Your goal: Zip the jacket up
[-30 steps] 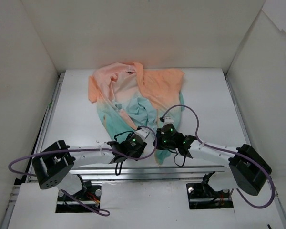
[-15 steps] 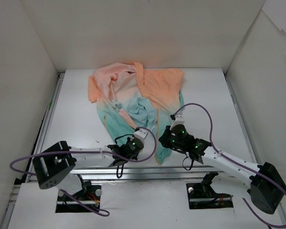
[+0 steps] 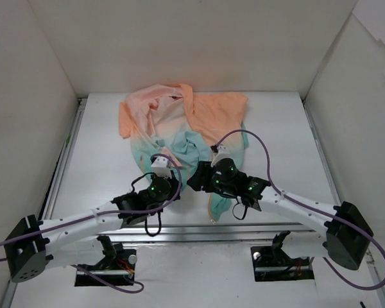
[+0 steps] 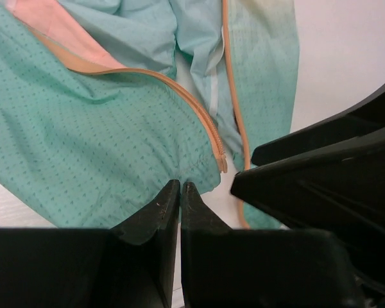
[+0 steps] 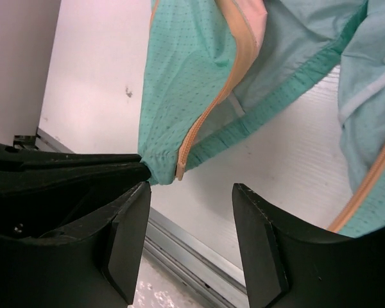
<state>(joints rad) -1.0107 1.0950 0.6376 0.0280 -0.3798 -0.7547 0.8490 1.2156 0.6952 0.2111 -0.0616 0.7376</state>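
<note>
At wrist level, left hand (image 4: 180, 187) pinching jacket (image 4: 96, 147) hem

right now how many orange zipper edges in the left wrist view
2: one zipper edge curves across the teal jacket, ending above the left fingers; the other runs down beside it. Others may be hidden.

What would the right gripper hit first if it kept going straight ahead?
The right gripper would probably meet the jacket first: its teal hem corner at the zipper end, ahead between the open fingers. Depth is unclear, so it might touch the table instead.
</note>
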